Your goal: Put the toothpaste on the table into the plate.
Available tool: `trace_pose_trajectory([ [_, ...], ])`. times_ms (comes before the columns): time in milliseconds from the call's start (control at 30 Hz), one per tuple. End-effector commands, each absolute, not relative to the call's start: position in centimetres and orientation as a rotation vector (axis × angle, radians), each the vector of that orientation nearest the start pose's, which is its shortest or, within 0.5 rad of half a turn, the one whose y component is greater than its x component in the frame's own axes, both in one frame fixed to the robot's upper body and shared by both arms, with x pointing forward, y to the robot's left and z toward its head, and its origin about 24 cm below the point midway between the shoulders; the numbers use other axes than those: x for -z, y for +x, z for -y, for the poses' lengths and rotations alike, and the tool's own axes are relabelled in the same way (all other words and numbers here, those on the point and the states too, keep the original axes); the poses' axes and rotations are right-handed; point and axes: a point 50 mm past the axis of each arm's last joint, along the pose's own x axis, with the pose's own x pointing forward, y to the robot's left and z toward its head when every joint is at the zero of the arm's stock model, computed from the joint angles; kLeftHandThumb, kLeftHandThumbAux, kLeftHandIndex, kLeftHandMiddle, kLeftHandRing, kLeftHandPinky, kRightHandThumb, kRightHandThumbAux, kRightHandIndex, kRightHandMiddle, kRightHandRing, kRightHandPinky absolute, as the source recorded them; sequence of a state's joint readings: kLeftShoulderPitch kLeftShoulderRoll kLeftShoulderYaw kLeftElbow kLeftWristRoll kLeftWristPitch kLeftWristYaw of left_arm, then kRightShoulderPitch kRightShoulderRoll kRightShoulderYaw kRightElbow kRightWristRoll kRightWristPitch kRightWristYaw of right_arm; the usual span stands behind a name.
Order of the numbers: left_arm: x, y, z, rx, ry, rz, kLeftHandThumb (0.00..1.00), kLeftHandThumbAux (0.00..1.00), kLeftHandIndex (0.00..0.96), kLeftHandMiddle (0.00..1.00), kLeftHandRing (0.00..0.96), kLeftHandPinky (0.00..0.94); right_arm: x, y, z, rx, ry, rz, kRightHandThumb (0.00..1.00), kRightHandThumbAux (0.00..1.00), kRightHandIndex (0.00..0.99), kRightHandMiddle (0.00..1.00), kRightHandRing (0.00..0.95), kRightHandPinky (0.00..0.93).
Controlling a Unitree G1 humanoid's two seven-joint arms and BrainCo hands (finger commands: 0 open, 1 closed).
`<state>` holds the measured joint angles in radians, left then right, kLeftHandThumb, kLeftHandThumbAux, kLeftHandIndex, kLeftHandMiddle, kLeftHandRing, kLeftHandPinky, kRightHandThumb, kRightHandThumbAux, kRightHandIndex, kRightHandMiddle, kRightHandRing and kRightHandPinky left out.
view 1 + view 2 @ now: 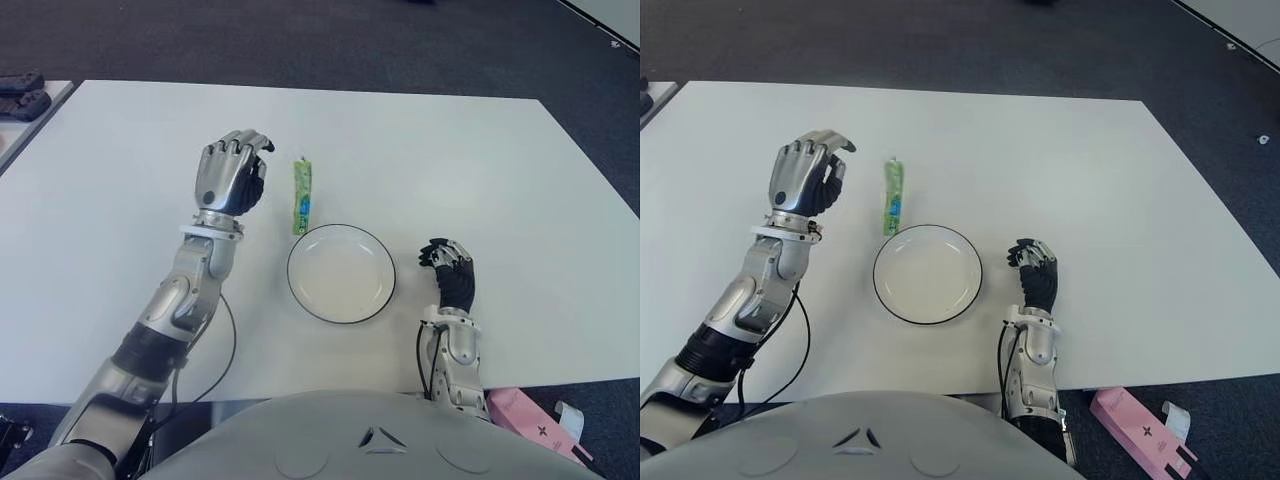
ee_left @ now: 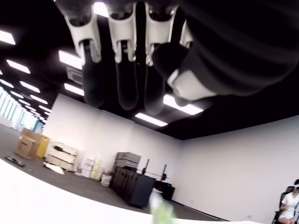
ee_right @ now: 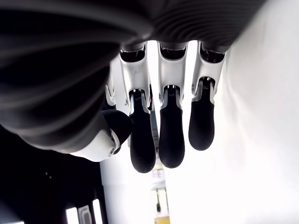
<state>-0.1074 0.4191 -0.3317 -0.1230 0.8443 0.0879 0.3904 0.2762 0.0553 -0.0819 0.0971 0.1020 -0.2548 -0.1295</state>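
Toothpaste (image 1: 302, 197) stands upright on the desk (image 1: 480, 160), centre frame, just above the plate (image 1: 341, 273). Left hand (image 1: 231, 174) hovers beside it, fingers loosely curled and empty; I'd spread them, then pinch mid-tube. Right hand (image 1: 451, 277) idles right of the plate.

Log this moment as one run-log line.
stage: approach | toothpaste: on table, beyond plate, not held | left hand: open, beside toothpaste on its left | right hand: empty, right of plate

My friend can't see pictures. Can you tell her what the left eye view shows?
A green toothpaste tube stands upright on a white table, just beyond an empty white plate. The robot's left hand hovers left of the tube, holding nothing; its right hand is right of the plate.
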Motion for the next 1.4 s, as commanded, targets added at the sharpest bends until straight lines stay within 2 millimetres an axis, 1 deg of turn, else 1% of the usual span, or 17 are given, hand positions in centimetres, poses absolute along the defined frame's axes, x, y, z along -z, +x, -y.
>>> trace_pose_trajectory([
  [33,-10.2,25.9,-13.6,-0.041,1.193,0.551,0.851,0.670,0.395,0.537,0.877,0.848,2.9,17.9,17.5,0.336,0.159,-0.194,0.705,0.722,0.431,0.561,0.543,0.524],
  [133,-10.3,25.9,-13.2,-0.015,1.193,0.577,0.851,0.669,0.396,0.538,0.877,0.848,2.9,18.0,17.5,0.337,0.158,-0.196,0.705,0.722,0.431,0.560,0.543,0.528],
  [367,-10.4,25.7,-11.5,0.133,1.180,0.623,0.852,0.668,0.399,0.545,0.876,0.857,2.9,18.0,17.4,0.339,0.158,-0.198,0.705,0.723,0.431,0.563,0.547,0.530],
  [500,-10.3,25.5,-10.9,0.196,1.173,0.632,0.852,0.668,0.399,0.546,0.874,0.855,2.9,17.9,17.4,0.341,0.160,-0.198,0.705,0.723,0.431,0.563,0.547,0.528],
  [767,-9.5,24.4,-9.7,0.342,1.122,0.673,0.851,0.669,0.398,0.545,0.867,0.852,2.9,17.8,17.5,0.349,0.166,-0.203,0.705,0.722,0.431,0.560,0.545,0.529],
  [1133,-9.2,23.9,-9.5,0.438,1.138,0.699,0.850,0.669,0.396,0.545,0.864,0.858,2.9,17.7,17.4,0.357,0.164,-0.214,0.705,0.722,0.431,0.559,0.544,0.532],
  [1267,-8.9,24.3,-9.6,0.460,1.172,0.664,0.850,0.670,0.396,0.544,0.863,0.851,2.9,17.7,17.4,0.351,0.159,-0.210,0.706,0.722,0.431,0.556,0.542,0.525],
  [1400,-8.6,25.2,-10.1,0.469,1.211,0.592,0.850,0.669,0.397,0.546,0.862,0.851,2.9,17.7,17.4,0.349,0.159,-0.212,0.706,0.722,0.431,0.555,0.541,0.527],
])
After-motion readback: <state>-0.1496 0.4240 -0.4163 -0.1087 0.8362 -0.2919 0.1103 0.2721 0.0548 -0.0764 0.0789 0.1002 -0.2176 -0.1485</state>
